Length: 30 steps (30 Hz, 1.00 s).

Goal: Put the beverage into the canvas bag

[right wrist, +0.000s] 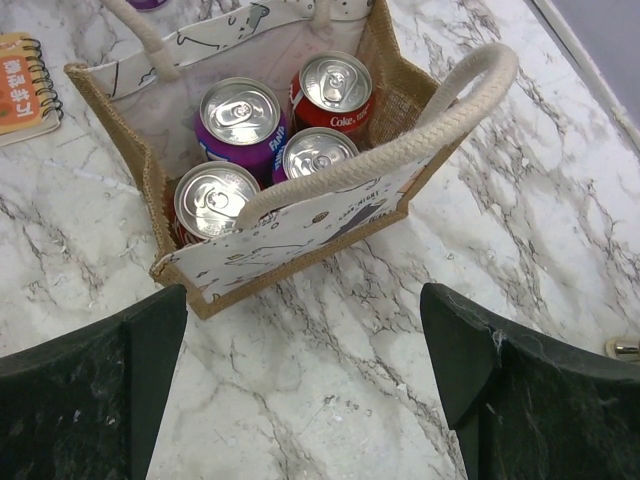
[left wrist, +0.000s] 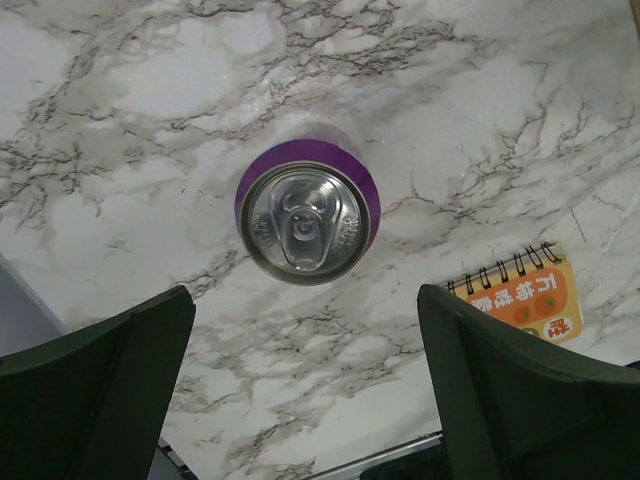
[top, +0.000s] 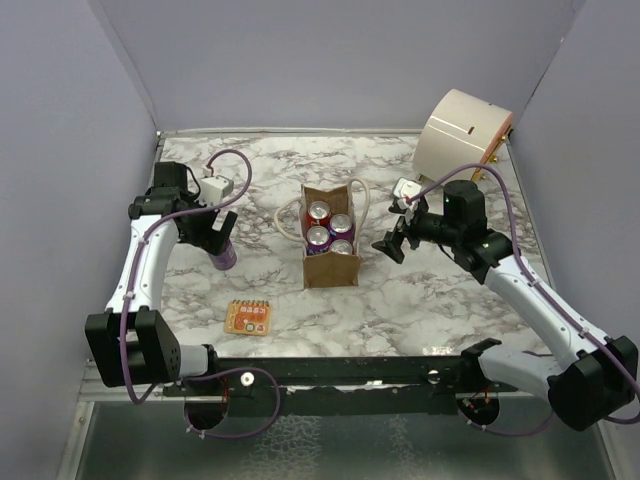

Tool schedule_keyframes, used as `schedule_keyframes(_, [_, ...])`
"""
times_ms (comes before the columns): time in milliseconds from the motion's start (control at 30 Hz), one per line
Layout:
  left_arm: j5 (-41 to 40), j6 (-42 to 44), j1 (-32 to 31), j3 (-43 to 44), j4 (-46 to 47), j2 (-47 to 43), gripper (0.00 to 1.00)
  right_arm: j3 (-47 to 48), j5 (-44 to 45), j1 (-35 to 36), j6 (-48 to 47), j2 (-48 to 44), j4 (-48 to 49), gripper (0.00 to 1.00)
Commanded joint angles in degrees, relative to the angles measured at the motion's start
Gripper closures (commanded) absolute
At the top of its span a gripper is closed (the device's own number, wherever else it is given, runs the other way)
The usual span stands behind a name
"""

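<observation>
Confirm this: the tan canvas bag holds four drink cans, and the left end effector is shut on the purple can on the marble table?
Not shut: the left wrist view shows the left end effector open above the purple drink can, not touching it. The tan canvas bag does hold four cans.

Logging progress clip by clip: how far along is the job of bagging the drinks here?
Done: four cans stand in the canvas bag. In hand: nothing yet; the left gripper is open, poised over a purple can standing on the table, and the right gripper hangs open near the bag. Left: grasp that can, carry it over and lower it in, though the bag looks nearly full.
</observation>
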Motion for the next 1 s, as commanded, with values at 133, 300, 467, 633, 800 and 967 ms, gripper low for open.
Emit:
schedule_keyframes(133, [6.0,2.8,0.3,-1.5,1.0,7.0,0.03,-0.7,0.3,-0.2,0.1,0.6,1.5,0.0])
schedule_keyframes(300, [7.1,1.7,0.3,-3.5,4.2,9.2,0.07,-0.8,0.3,-0.2,0.1,0.6,1.6,0.0])
schedule_keyframes(467, [6.9,-0.1,0.3,-6.1,8.7,9.5,0.18,-0.8,0.5,-0.2,0.1,1.3,1.6,0.0])
schedule_keyframes(633, [7.5,-1.0,0.3,-7.1,11.1,9.5,0.29,-0.8,0.5,-0.2,-0.2,1.9,1.6,0.0])
schedule_keyframes(800, [8.7,-1.2,0.3,-6.5,10.9,8.7,0.47,-0.8,0.7,-0.2,-0.2,2.3,1.6,0.0])
schedule_keyframes(967, [7.4,-0.9,0.1,-5.1,10.5,6.1,0.66,-0.7,0.5,-0.2,-0.1,2.9,1.6,0.0])
